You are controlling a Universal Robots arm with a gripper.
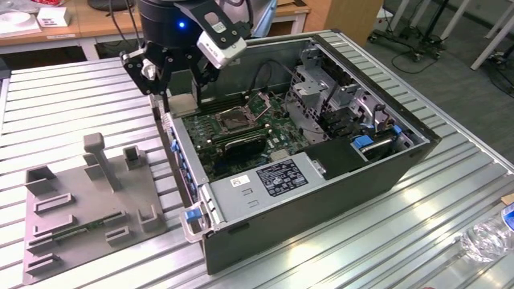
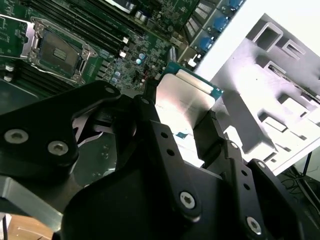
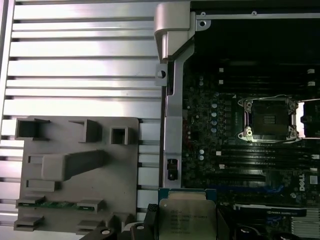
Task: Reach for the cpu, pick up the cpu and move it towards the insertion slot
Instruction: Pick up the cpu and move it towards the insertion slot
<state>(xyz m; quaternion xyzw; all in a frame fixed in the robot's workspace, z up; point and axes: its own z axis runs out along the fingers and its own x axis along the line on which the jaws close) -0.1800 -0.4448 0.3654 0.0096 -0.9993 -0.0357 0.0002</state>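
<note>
The cpu (image 1: pixel 183 103) is a small square chip with a silvery top and green edge, held in the air by my gripper (image 1: pixel 182 101), which is shut on it. It hangs over the open computer case's rim, at the exterior view's left. In both wrist views the black fingers (image 2: pixel 150 112) clamp the cpu (image 2: pixel 186 97) on two opposite sides, and the chip (image 3: pixel 187 217) faces up. The insertion slot (image 1: pixel 238 118) is a square socket with a shiny metal frame and dark centre on the green motherboard. The slot (image 3: pixel 270 117) lies some way from the chip, and it (image 2: pixel 55 50) stands open.
The open computer case (image 1: pixel 321 198) lies on a slatted aluminium table (image 1: pixel 64 102). A grey fixture plate (image 1: pixel 88 198) with a green memory stick (image 3: pixel 60 204) sits beside the case. Drive cages and cables crowd the case's far side. A water bottle (image 1: pixel 490 238) lies at the table's near corner.
</note>
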